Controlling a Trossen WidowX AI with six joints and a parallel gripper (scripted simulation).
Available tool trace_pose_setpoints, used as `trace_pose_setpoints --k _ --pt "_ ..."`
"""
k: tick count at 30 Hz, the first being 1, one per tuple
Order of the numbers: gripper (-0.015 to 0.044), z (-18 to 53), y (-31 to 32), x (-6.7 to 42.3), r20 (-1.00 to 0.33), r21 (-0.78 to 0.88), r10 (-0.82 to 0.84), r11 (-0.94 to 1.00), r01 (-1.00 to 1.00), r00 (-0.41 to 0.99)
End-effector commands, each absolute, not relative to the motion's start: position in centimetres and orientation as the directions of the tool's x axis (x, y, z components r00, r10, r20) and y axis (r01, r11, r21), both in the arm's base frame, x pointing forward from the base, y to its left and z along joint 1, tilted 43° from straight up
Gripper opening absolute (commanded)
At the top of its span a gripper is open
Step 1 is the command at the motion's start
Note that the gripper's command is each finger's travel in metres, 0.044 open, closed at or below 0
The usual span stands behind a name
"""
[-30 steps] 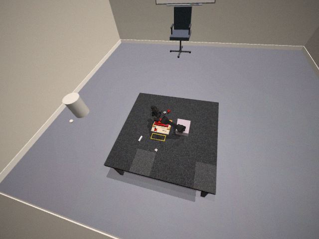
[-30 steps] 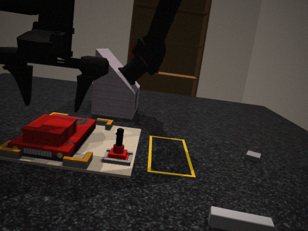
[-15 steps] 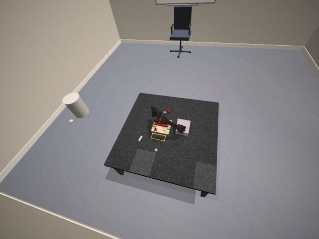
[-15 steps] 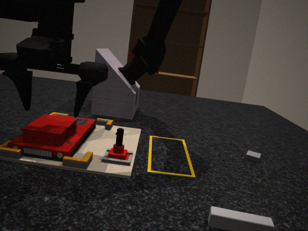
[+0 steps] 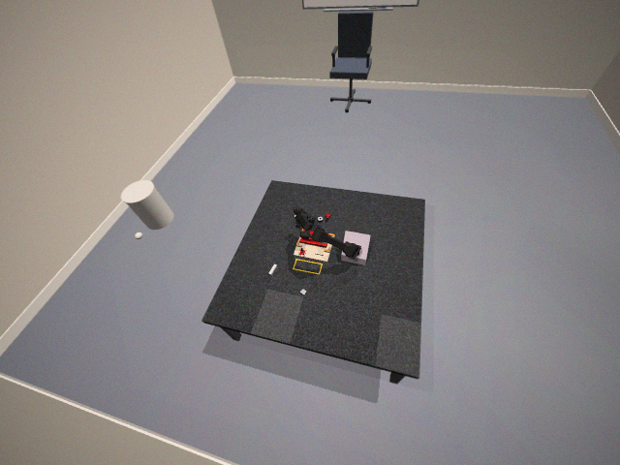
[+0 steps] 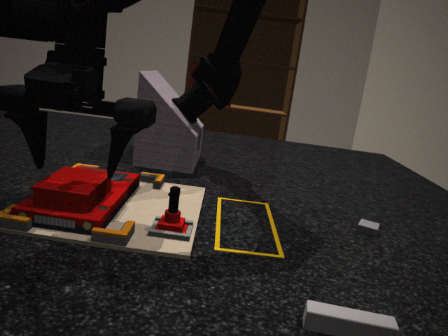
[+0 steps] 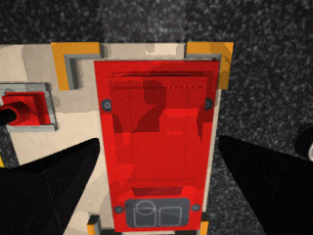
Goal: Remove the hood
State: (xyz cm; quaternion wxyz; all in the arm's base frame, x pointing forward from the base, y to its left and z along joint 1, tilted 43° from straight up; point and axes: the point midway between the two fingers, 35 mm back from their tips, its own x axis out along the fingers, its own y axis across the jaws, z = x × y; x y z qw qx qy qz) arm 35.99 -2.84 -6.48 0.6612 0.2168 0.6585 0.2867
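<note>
Centrally on a dark speckled stone-look table (image 6: 325, 180) lies a cream rectangular base board (image 6: 144, 213), and on it sits a boxy red toy car (image 6: 72, 199), hemmed in by orange-and-grey corner brackets (image 6: 113, 231) that appear meant to keep it from sliding. The car's raised red block-shaped hood (image 6: 68, 190) is in place on the body — not yet lifted.

A black robot arm reaches over from its pale lilac wedge-shaped pedestal (image 6: 162, 144). Its black parallel-jaw gripper (image 6: 73, 159) hangs over the car with the jaws spread nearly as wide as they go and nothing between them. The two tapered fingers point down, one on each side of the hood; in the exterior view the nearer fingertip (image 6: 110, 169) seems level with the hood's top edge, though whether it touches cannot be told. In the wrist view the dark fingers flank the red car (image 7: 156, 147) left and right, which suggests the hand is lined up to straddle the hood before closing.

Beside the car on the same board stands a short black peg on a red-and-grey stepped base (image 6: 173, 217). Just beyond the board, a yellow rectangular outline (image 6: 246, 252) marks the drop zone on the table. Two small pale grey blocks (image 6: 348, 320) lie farther off.
</note>
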Motion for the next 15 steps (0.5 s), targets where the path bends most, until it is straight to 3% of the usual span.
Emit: trace_pose_setpoints --k 1,15 --pt "0.044 -6.72 -2.58 35.91 -0.744 0.667 0.668 0.74 -0.088 -0.031" --pt "0.044 -7.17 -2.18 35.88 -0.744 0.668 0.668 0.739 -0.088 -0.031"
